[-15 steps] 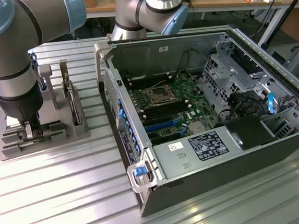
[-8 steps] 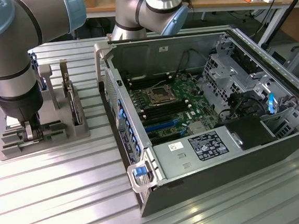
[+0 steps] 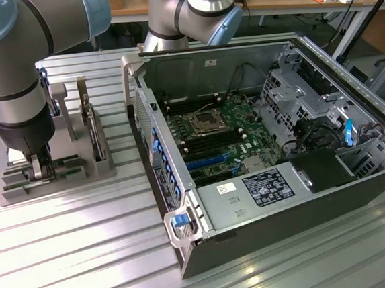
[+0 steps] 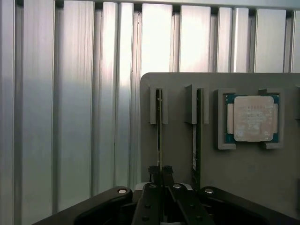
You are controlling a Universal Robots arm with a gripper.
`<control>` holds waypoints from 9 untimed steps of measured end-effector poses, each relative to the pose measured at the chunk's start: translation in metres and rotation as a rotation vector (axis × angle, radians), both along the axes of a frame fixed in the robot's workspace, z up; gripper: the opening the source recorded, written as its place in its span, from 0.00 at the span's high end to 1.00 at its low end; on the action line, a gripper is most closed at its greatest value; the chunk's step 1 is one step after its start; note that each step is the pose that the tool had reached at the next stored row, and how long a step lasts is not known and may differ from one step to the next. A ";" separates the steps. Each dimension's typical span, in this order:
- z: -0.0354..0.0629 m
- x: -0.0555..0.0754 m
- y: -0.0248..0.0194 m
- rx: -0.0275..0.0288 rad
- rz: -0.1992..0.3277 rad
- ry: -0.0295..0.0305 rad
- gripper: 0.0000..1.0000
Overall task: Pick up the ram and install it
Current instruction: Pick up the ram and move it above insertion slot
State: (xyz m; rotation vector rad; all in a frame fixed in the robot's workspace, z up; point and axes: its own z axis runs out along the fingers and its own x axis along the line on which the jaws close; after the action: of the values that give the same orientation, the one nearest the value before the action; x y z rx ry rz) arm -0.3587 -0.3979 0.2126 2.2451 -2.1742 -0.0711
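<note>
- Nearest you in the wrist view is the gripper (image 4: 161, 171). Its black fingertips (image 4: 167, 171) are pressed in from both sides on the upper edge of the ram (image 4: 159, 126), pinching it.
- The ram stands on edge between the slotted posts of the grey fixture tray (image 4: 234, 183), so you see it only as a thin line. As far as I can judge, it is seated in its slot and not yet lifted.
- Just beside it a second stick (image 4: 197, 136) stands in its own slot. Past that, the square processor (image 4: 253, 118) lies flat in a pocket of the same tray.
- In the exterior view the gripper (image 3: 38, 167) is down on the tray (image 3: 21, 192) at the exterior view's left. It is well apart from the open computer case (image 3: 255, 239), where the motherboard (image 3: 219, 135) lies.
- Expect the ram to be light, stiff and thin. It should not bend, but it is likely brittle, and its chips and contact edge are delicate.
- The long upper edge, near the middle, looks like the right place to hold it, so that it hangs level.
- The smooth board faces could slip or tilt in so narrow a pinch.
</note>
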 end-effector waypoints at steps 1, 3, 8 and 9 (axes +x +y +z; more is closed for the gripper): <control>0.0008 0.000 0.0000 0.0001 0.000 -0.0001 0.88; 0.0053 0.000 0.0000 0.0001 0.000 -0.0001 0.88; 0.0160 0.000 0.0000 0.0001 0.000 -0.0001 0.88; 0.0180 0.000 0.0000 0.0001 0.000 -0.0001 0.88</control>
State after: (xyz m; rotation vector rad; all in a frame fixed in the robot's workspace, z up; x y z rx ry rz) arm -0.3587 -0.3979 0.2306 2.2452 -2.1743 -0.0712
